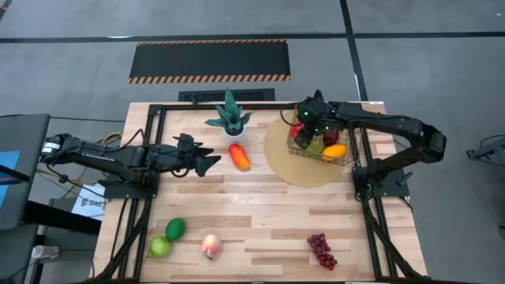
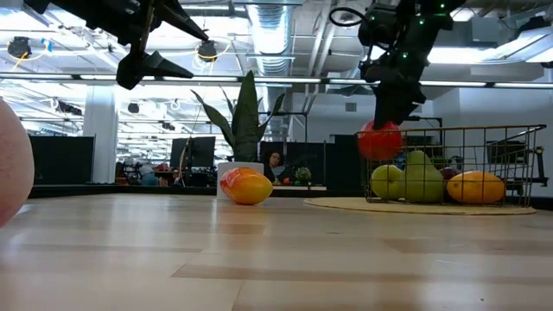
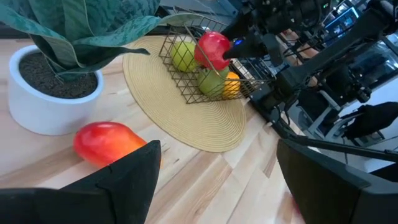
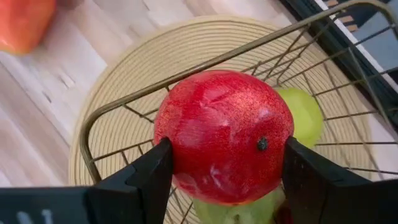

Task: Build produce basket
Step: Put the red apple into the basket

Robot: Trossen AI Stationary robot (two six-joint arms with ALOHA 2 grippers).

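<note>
Apple point(image 4: 224, 134) (red) in right hand point(image 1: 303, 126) above basket point(image 1: 345, 158); left hand point(image 1: 207, 160) wide.

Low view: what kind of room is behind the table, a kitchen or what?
Probably an open office or lab, not a kitchen: exposed ceiling ducts, strip lights and dark monitors behind the wooden table.
</note>
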